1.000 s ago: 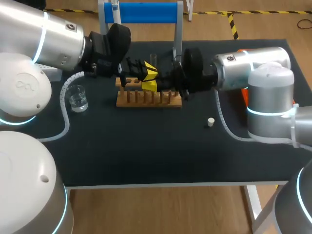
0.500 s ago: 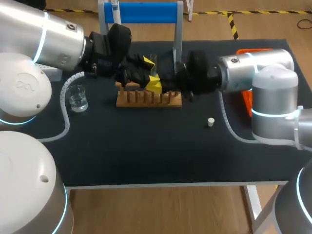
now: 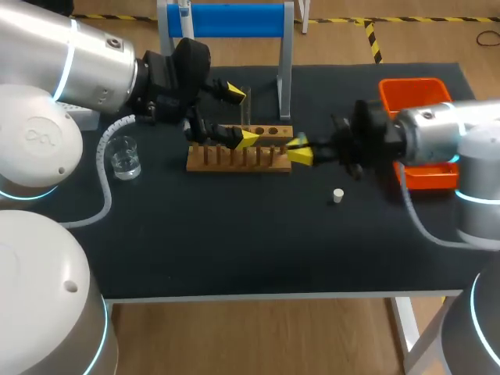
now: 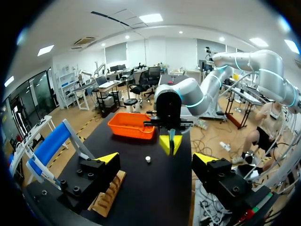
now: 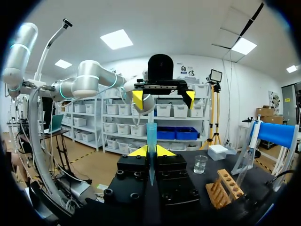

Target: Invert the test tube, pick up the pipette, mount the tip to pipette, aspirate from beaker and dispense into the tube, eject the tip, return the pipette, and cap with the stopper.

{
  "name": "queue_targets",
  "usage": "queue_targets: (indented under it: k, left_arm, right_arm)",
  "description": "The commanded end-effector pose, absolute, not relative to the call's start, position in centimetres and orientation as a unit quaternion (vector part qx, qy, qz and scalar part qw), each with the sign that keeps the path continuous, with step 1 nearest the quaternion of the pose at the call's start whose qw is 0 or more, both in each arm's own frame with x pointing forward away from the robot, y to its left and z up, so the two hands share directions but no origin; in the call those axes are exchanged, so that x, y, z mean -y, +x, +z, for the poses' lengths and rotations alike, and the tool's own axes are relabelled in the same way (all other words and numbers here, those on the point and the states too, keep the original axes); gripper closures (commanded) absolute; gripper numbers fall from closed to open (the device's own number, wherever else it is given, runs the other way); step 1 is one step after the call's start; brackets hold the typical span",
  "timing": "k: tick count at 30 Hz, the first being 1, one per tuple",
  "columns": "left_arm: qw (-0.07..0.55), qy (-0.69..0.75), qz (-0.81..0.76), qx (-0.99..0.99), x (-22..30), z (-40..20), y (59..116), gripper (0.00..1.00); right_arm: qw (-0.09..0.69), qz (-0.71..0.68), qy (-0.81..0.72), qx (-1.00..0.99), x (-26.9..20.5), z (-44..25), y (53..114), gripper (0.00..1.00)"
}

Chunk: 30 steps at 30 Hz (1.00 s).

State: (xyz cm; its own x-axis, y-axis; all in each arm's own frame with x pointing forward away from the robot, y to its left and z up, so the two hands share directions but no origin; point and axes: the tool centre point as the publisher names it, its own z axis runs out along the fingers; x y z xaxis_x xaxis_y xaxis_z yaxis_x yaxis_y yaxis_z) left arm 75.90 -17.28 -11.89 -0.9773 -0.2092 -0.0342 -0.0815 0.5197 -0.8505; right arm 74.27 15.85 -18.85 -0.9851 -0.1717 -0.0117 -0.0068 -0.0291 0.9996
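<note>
Right arm (image 3: 437, 137) is withdrawing from the rack (image 3: 238, 156), toward the orange bin (image 3: 406, 82) on the table (image 3: 234, 242). Left gripper (image 3: 241, 116) sits over the rack, fingers wide apart. Right gripper (image 3: 300, 150) is just off the rack's end, clamped on the pipette tip. Beaker (image 3: 123, 156) stands near the left arm (image 3: 78, 62); stopper (image 3: 337, 195) lies near the right gripper.

a black table top (image 3: 234, 242) held a brown wooden rack with holes and pegs (image 3: 234, 166) near the back. an orange plastic bin (image 3: 416, 83) sat at the right side. a stand with a blue bar (image 3: 234, 19) stood behind the rack.
</note>
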Motion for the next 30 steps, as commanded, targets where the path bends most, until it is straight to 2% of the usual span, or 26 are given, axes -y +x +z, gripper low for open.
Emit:
queue_targets:
  k: [1, 17, 30]
  left_arm:
    - [0.065, -0.084, -0.481, -0.870, 17.3, -11.8, 75.9, 0.00]
    - [0.065, -0.084, -0.481, -0.870, 17.3, -11.8, 75.9, 0.00]
    - [0.065, -0.084, -0.481, -0.870, 17.3, -11.8, 75.9, 0.00]
  right_arm:
    - [0.054, -0.715, 0.060, 0.694, -9.9, -19.4, 73.6, 1.00]
    - [0.046, -0.728, 0.048, 0.683, -2.2, -22.1, 73.7, 1.00]
    - [0.055, -0.722, 0.040, 0.688, -0.6, -23.5, 73.2, 1.00]
